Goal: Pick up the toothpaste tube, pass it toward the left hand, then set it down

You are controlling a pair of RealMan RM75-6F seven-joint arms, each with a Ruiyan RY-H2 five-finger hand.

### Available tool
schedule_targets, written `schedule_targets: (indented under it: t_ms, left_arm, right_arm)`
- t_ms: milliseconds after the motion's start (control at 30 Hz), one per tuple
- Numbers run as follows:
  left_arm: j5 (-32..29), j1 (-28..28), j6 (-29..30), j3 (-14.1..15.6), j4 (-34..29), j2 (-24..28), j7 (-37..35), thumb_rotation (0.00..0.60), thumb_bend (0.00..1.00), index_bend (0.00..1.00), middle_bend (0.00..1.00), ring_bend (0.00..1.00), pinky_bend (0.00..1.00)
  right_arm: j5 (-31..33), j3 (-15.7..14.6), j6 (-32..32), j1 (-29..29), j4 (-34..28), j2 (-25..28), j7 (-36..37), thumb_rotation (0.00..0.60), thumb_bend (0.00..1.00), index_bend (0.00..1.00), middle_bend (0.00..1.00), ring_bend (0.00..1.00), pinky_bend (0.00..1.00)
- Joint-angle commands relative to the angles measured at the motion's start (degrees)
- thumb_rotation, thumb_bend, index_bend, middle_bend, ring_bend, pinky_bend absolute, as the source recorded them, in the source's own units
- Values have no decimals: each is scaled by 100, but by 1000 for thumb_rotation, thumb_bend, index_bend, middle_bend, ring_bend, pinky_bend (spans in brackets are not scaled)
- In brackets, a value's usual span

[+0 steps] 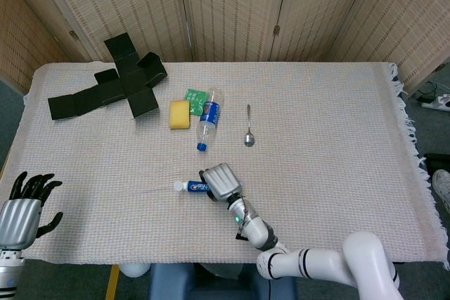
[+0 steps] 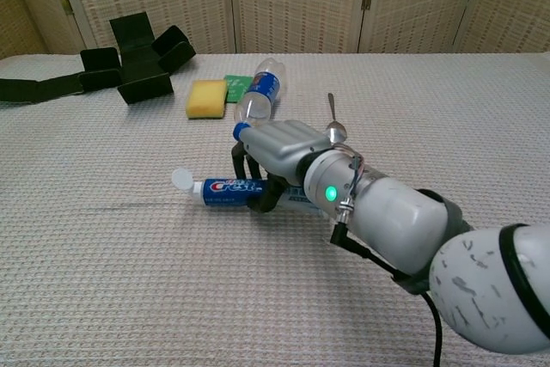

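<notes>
Two hands: one waiting at the left, one at work mid-table.
Left hand (image 1: 24, 205): low at the near left edge of the table (image 1: 337, 117), fingers spread, nothing in it; not seen in the chest view.
Toothpaste tube (image 2: 225, 188): near the middle front of the table, cap pointing left, lying about level, well apart from the left hand. Whether it is raised off the cloth or resting on it cannot be told for sure.
Right hand (image 2: 279, 161): fingers wrapped over the tube's rear half from above, grasping it; the cap end sticks out free to the left.
Handling, as a judgement: light, with a soft body that dents under pressure and a smooth printed skin that may slide. The stiff shoulder near the cap is firmer; the flat crimped tail is thin. A moderate wrap around the middle looks best, since a hard squeeze could buckle it or let it pivot.
Beyond: a water bottle (image 1: 208, 121), sponge (image 1: 179, 114) and spoon (image 1: 248, 131) lie further back.
</notes>
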Motion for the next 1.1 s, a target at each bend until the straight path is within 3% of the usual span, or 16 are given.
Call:
schedule_targets:
  t_ms: [33, 300, 433, 567, 633, 733, 967, 1100]
  left_arm:
    - [153, -138, -90, -29, -26, 23, -85, 600, 326, 291, 223, 192, 1]
    - [818, -637, -343, -64, -23, 4, -123, 600, 326, 305, 291, 260, 77]
    - [1180, -939, -415, -129, 71, -132, -133, 600, 334, 309, 337, 310, 211]
    - [1541, -1234, -562, -139, 104, -236, 53, 600, 386, 302, 448, 420, 365]
    - [1682, -1390, -738, -113, 5, -239, 203, 600, 432, 282, 566, 526, 451]
    - [1817, -1597, -1007, -98, -158, -243, 483, 600, 496, 248, 675, 611, 499]
    - [1799, -2007, -1558, -135, -393, -251, 692, 600, 617, 219, 806, 756, 667]
    - [1748, -2120, -1682, -145, -460, -328, 816, 600, 628, 211, 816, 772, 682]
  right_arm:
    - [-245, -42, 102, -126, -236, 211, 289, 600, 706, 761, 661, 710, 595]
    - [-1189, -289, 391, -483, -641, 742, 1354, 600, 752, 786, 688, 745, 626]
    - [-1652, -335, 514, -598, -590, 897, 2105, 600, 762, 787, 690, 755, 628]
    - [-1983, -371, 697, -668, -378, 862, 2570, 600, 773, 788, 690, 756, 628]
    - [-2124, -383, 790, -691, -284, 812, 2745, 600, 773, 788, 690, 756, 628]
    - [-2309, -392, 919, -715, -140, 718, 3009, 600, 774, 788, 690, 756, 628]
    - [-2687, -443, 1137, -738, 245, 522, 3598, 600, 779, 788, 692, 750, 628]
    - [-2846, -467, 1213, -726, 502, 394, 3845, 600, 780, 788, 692, 746, 628]
